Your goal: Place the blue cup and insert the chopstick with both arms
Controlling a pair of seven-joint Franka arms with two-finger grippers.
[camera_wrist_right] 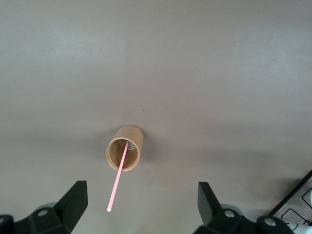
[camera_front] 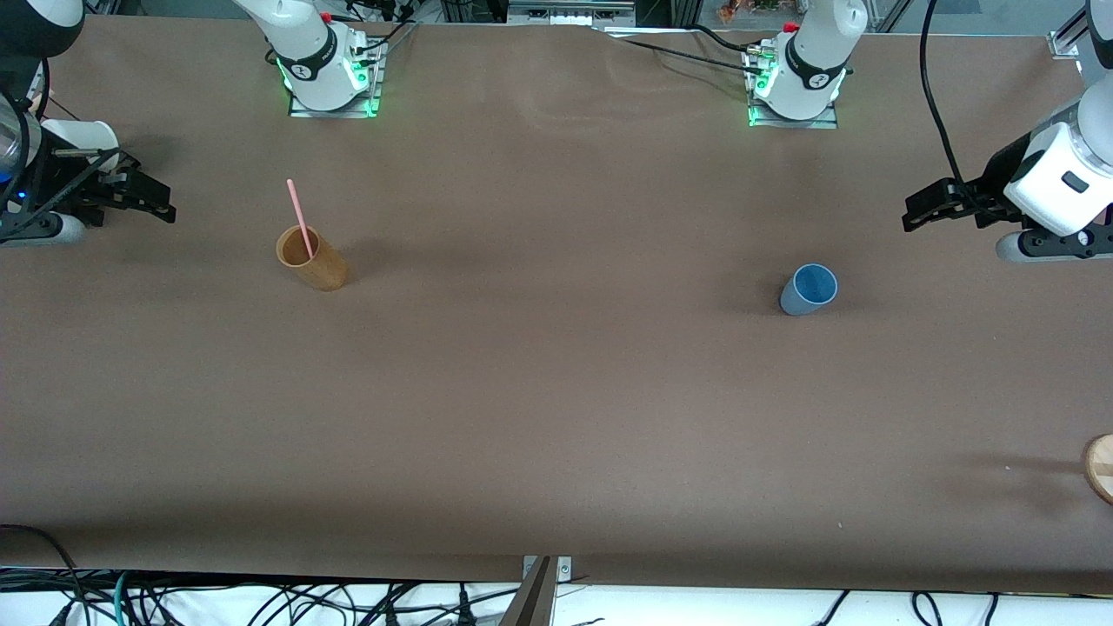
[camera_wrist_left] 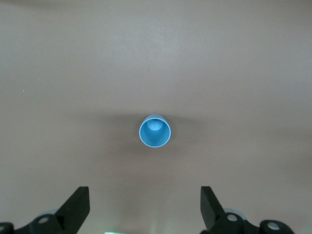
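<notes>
Blue cup (camera_front: 809, 289) upright toward table's left-arm end; chopstick (camera_front: 300, 217) stands in brown cup (camera_front: 311, 258) toward right-arm end. Left gripper (camera_front: 922, 209) and right gripper (camera_front: 161, 204) hover at those ends, jaws spread, empty.

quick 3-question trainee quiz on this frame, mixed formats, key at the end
1. True or false: the chopstick lies flat on the table.
2. Which cup is empty? A) brown cup B) blue cup
3. Fill in: both the left end effector and the right end effector are ____ and hold nothing.

Key:
1. False. It stands leaning in the brown cup, toward the right arm's end of the table.
2. B. The left wrist view looks straight into it and shows only its bare bottom.
3. Open.
</notes>
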